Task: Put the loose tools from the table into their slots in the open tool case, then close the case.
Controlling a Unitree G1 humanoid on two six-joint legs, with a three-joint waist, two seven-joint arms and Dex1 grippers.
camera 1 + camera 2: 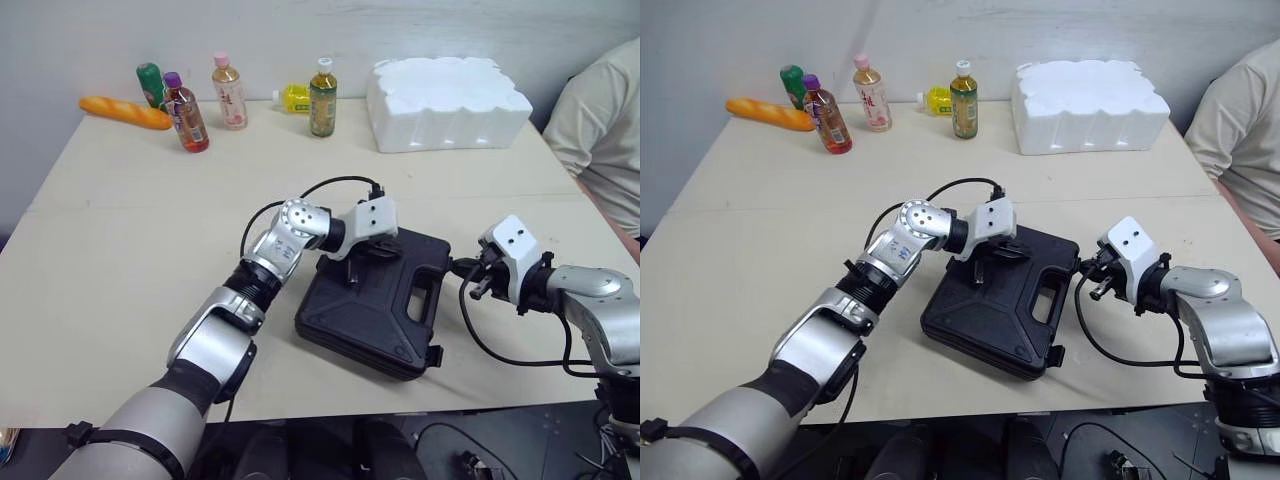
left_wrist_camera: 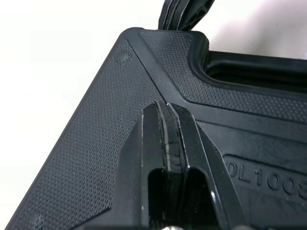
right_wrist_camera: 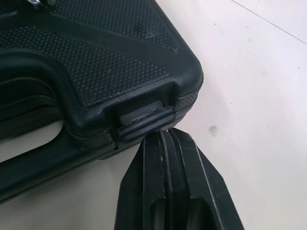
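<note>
Seemingly closed tool case (image 1: 380, 300), left gripper (image 2: 168, 108) clenched atop, right gripper (image 3: 165, 136) clenched at latch (image 3: 144, 122)

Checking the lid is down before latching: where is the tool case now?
In the eye views the tool case lies closed near the table's front edge, right of centre, left tool touching its lid, right tool at a corner latch.

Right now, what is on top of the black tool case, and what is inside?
The left hand rests fingertips-down on the tool case, fingers together. The case is closed, so anything inside is covered and cannot be seen.
</note>
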